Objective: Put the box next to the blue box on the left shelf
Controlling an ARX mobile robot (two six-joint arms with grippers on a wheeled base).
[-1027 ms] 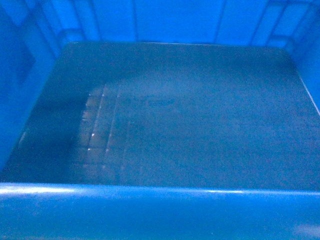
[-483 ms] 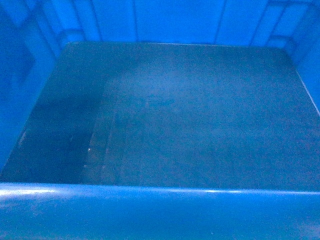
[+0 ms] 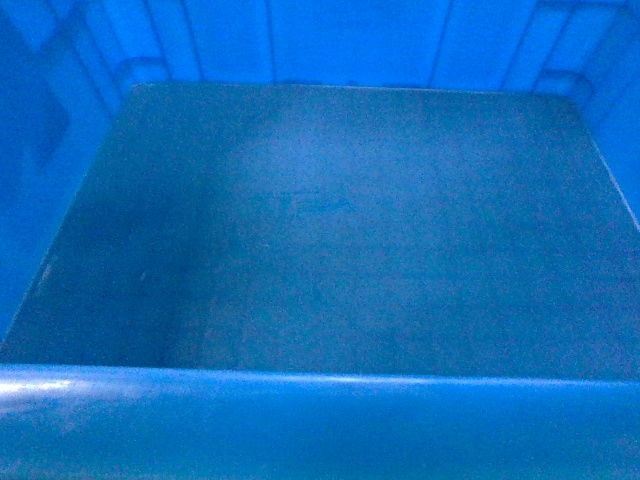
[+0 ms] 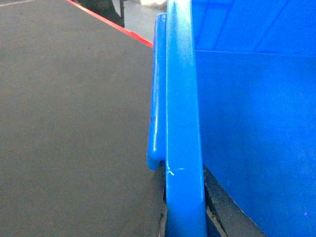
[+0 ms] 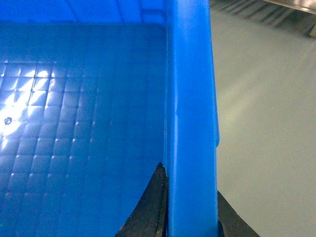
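The box, a bright-blue crate, fills the head view: I look down on its bare floor (image 3: 320,220) and near rim (image 3: 320,420). In the left wrist view my left gripper (image 4: 183,197) is shut on the crate's left rim (image 4: 180,98), one dark finger (image 4: 217,207) inside the wall and one outside. In the right wrist view my right gripper (image 5: 190,187) is shut on the right rim (image 5: 190,89), its fingers (image 5: 148,207) likewise on either side. The crate's gridded floor (image 5: 74,123) holds nothing. The other blue box and the left shelf are out of view.
Dark grey floor (image 4: 74,123) lies left of the crate, with a red line (image 4: 113,24) running across it farther off. Pale grey floor (image 5: 266,123) lies to its right, with a metal structure (image 5: 291,10) at the far top corner.
The shiny grid reflection on the left of the crate's floor has faded away. The crate keeps the same place in the head view.
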